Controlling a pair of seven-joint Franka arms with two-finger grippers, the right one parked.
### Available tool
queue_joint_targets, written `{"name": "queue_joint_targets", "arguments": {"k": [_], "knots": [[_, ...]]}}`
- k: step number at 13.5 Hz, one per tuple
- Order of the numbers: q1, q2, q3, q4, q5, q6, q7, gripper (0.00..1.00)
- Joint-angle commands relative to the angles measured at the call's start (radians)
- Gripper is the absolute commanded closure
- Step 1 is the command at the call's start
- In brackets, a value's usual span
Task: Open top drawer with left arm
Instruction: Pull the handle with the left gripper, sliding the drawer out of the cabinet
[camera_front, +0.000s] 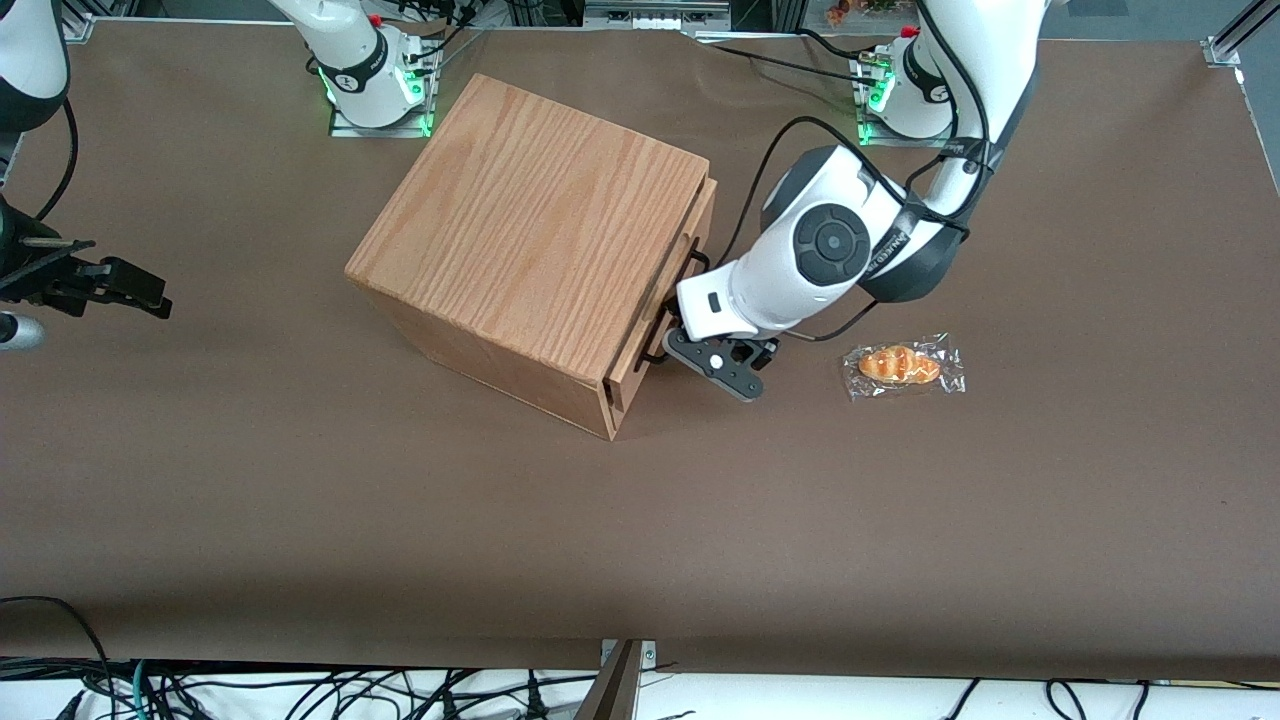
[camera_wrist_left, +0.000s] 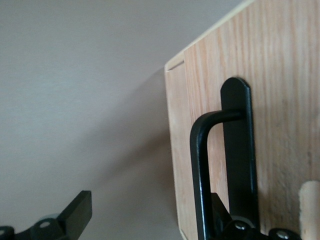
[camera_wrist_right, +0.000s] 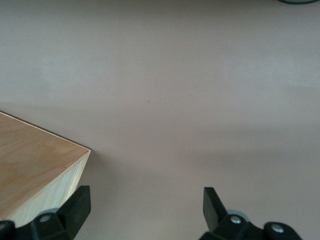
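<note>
The cube-shaped wooden box (camera_front: 530, 230) stands mid-table, its drawer side turned toward the working arm's end. The top drawer (camera_front: 702, 212) shows as a narrow oak-grain strip standing slightly proud of the box; in the left wrist view its front (camera_wrist_left: 280, 100) is close up. Its thin black wire handle (camera_front: 692, 252) runs along that front. The left arm's gripper (camera_front: 682, 346) is at the handle's middle. It is open (camera_wrist_left: 150, 220): one finger (camera_wrist_left: 75, 215) hangs free over the table, while the other sits between the bar (camera_wrist_left: 200, 165) and the drawer front.
A plastic-wrapped bread roll (camera_front: 903, 366) lies on the brown table (camera_front: 640, 540), beside the left arm and toward the working arm's end. A corner of the box (camera_wrist_right: 35, 175) shows in the right wrist view.
</note>
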Motion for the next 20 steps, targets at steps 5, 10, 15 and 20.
{"name": "queue_joint_targets", "arguments": {"k": [5, 10, 15, 20], "knots": [[0.096, -0.001, 0.002, 0.011, 0.045, -0.044, 0.019, 0.0], [0.141, -0.001, 0.004, 0.014, 0.045, -0.051, 0.025, 0.0], [0.176, -0.005, 0.002, 0.019, 0.045, -0.097, 0.068, 0.0], [0.188, -0.018, 0.002, 0.019, 0.045, -0.132, 0.068, 0.0]]}}
